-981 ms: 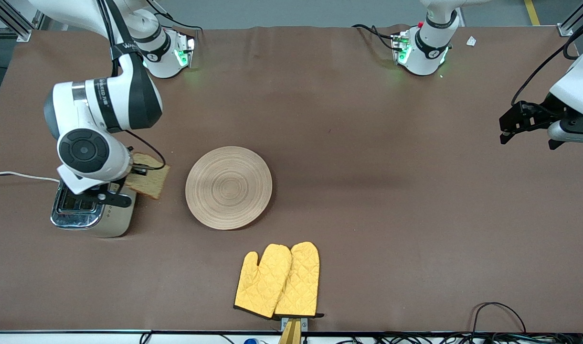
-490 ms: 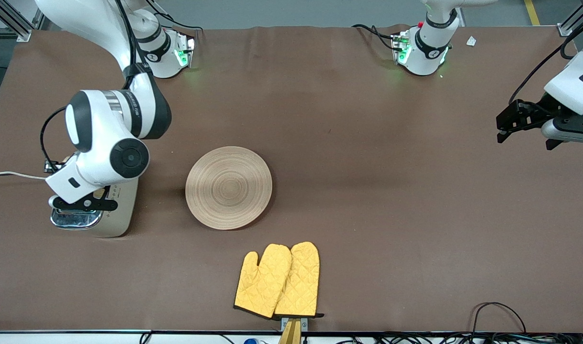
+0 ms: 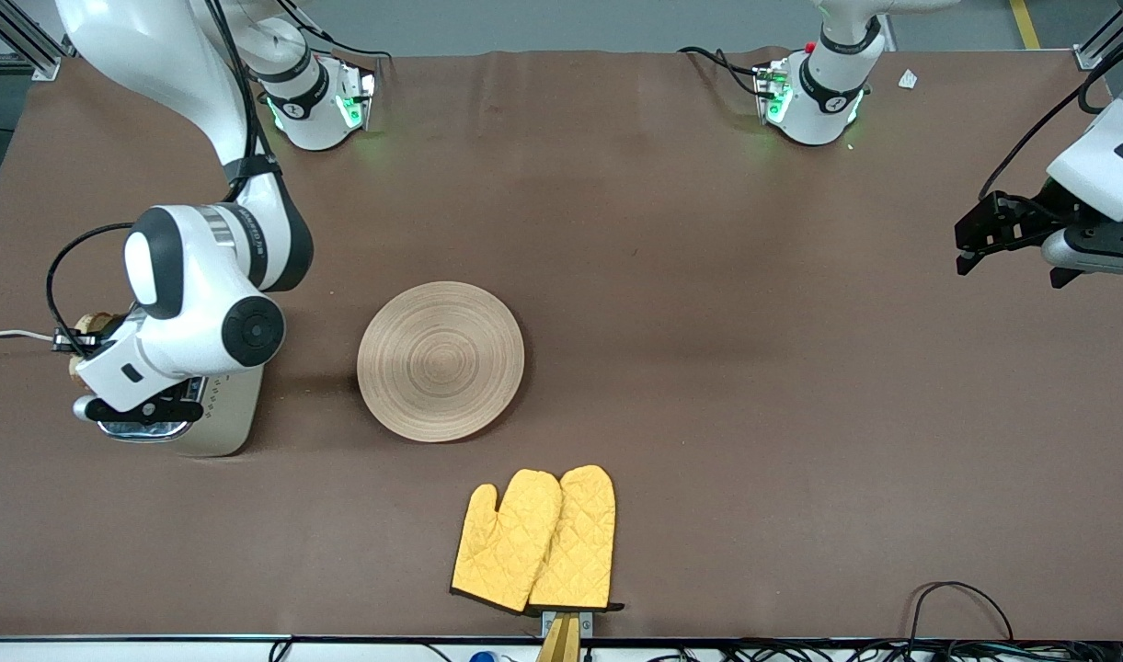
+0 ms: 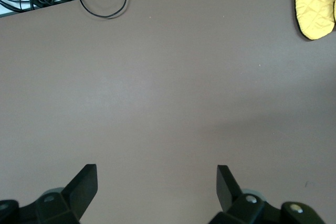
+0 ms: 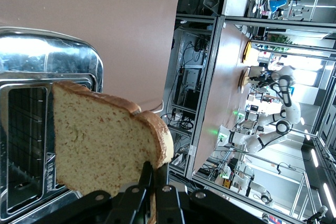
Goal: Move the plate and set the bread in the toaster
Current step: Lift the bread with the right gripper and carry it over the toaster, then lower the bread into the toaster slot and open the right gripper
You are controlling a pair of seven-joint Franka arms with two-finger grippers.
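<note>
Front view: the right arm bends down over the toaster (image 3: pixel 213 425) at its end of the table; the right gripper (image 3: pixel 78 348) shows only a sliver of bread (image 3: pixel 90 324). The wooden plate (image 3: pixel 441 360) lies mid-table, with yellow oven mitts (image 3: pixel 535 540) nearer the camera. The left gripper (image 3: pixel 977 241) waits raised over its table end.

Left wrist view: fingers (image 4: pixel 85 182) spread wide over bare tablecloth.

Right wrist view: jaws clamp the bread slice (image 5: pixel 102 145) by its crust, over the toaster's chrome slots (image 5: pixel 50 85).

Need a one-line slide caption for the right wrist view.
Right pincer shut on the bread, holding the slice over the toaster and its open slots.
</note>
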